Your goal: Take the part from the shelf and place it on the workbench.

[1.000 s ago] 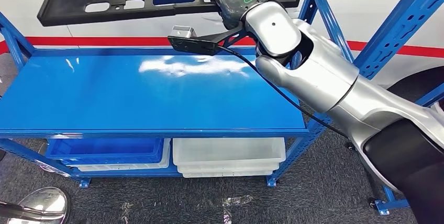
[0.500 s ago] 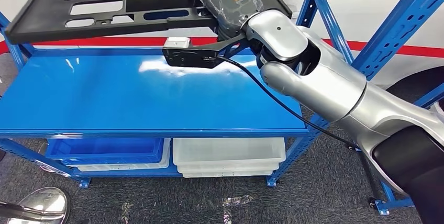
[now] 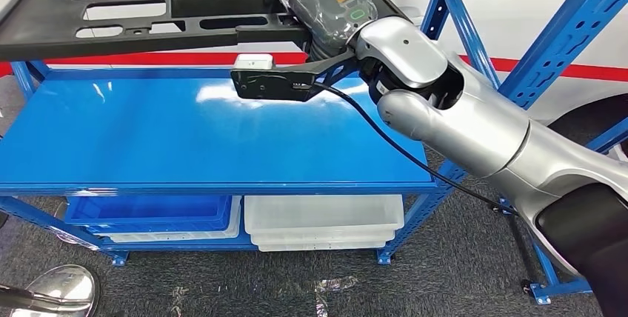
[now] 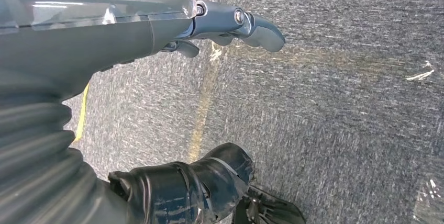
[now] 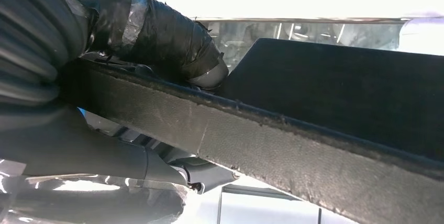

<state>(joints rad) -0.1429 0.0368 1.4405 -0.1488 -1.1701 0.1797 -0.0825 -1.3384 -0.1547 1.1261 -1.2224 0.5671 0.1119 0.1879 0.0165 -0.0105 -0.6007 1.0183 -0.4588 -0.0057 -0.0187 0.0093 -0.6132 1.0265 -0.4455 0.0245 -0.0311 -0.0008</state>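
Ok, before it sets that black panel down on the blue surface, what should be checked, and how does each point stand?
1. Right hand grips the black panel: ok.
2. Panel off the blue surface: ok.
3. Landing area bare: ok.
4. Panel level: not ok, far end sits lower.
5. Cable free of the panel: ok.
6. Left hand holds nothing, hanging over the floor: ok.

long black slotted part [image 3: 148, 17], held level above shelf [image 3: 185, 139]

Head camera: looking down onto glossy blue metal shelf [image 3: 185, 139]. Right wrist camera: pressing close against long black perforated plastic panel [image 5: 293, 150], shared with head view [image 3: 148, 17]. Left wrist camera: facing grey speckled carpet floor [image 4: 340, 119].
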